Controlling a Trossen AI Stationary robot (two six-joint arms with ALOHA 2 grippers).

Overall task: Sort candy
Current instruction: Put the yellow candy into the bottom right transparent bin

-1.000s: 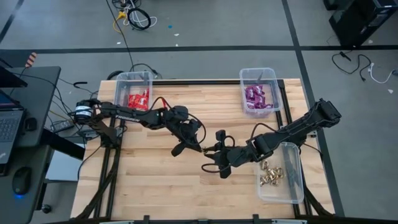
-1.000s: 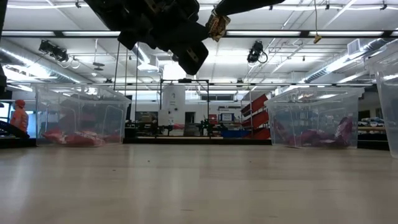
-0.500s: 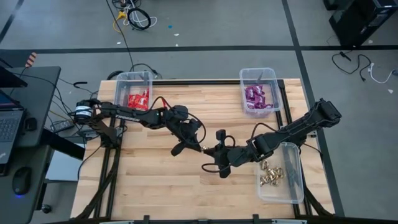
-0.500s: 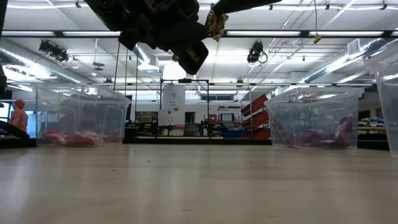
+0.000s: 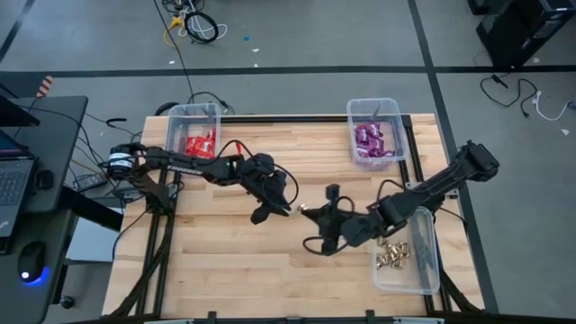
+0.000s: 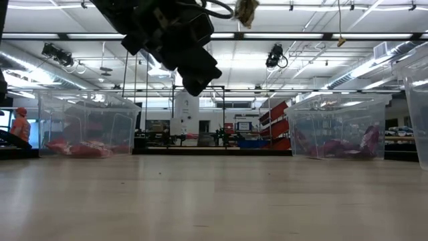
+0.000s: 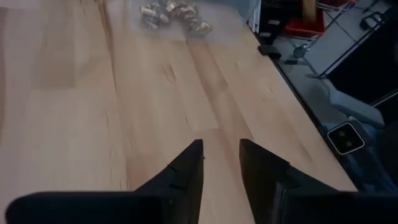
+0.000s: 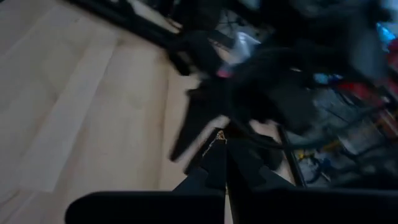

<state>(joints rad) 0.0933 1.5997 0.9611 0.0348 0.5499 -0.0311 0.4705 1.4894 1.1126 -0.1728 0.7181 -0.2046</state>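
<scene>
Handover had just finished above the pale wooden counter point(image 5: 216, 261). The left pincer point(image 5: 273, 213) had let go, its fingers narrowly parted and empty, while the right pincer point(image 5: 310, 213) had closed on one gold foil-wrapped candy point(image 6: 247, 8). I'd guess it was bound for the near clear plastic bin of gold pieces point(image 5: 423, 279). Two more bins stood farther off, one of flat red packets point(image 5: 200, 144) and one of flat purple packets point(image 5: 369, 139), both too heaped to count.

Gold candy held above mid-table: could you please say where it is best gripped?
By one wrapper end, from the side, as the shut right hand has it: the gold candy is small and crinkled, clear of the table, and sticks out past its tips. The left hand is open.
</scene>
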